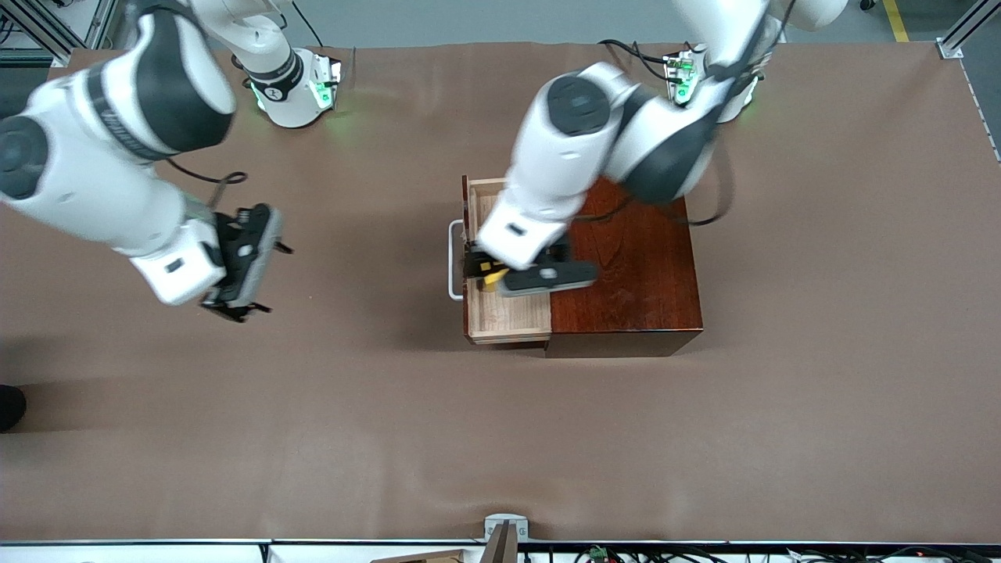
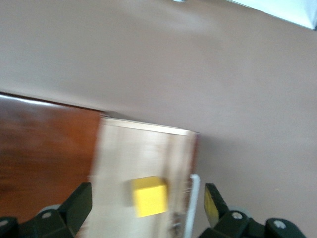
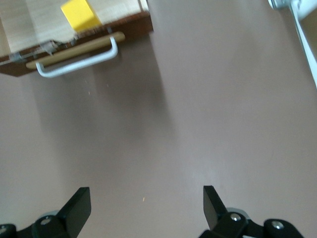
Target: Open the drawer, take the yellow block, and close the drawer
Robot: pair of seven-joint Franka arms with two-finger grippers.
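Observation:
The drawer [image 1: 512, 313] of the dark reddish-brown box [image 1: 633, 274] is pulled out toward the right arm's end of the table, white handle [image 1: 454, 262] leading. The yellow block [image 1: 493, 275] lies on its pale wood floor. My left gripper [image 1: 485, 274] hangs open over the drawer. In the left wrist view the block [image 2: 149, 196] lies below and between the wide-apart fingers [image 2: 80, 204], untouched, beside the handle [image 2: 194, 198]. My right gripper [image 1: 270, 277] is open and empty over bare table. The right wrist view shows the block [image 3: 79, 14], drawer [image 3: 34, 25] and handle [image 3: 79, 59] ahead of that gripper [image 3: 146, 206].
The brown table surface [image 1: 500, 438] stretches all round the box. The two arm bases [image 1: 297, 94] stand along the table edge farthest from the front camera. A small grey fixture [image 1: 504, 528] sits at the table's near edge.

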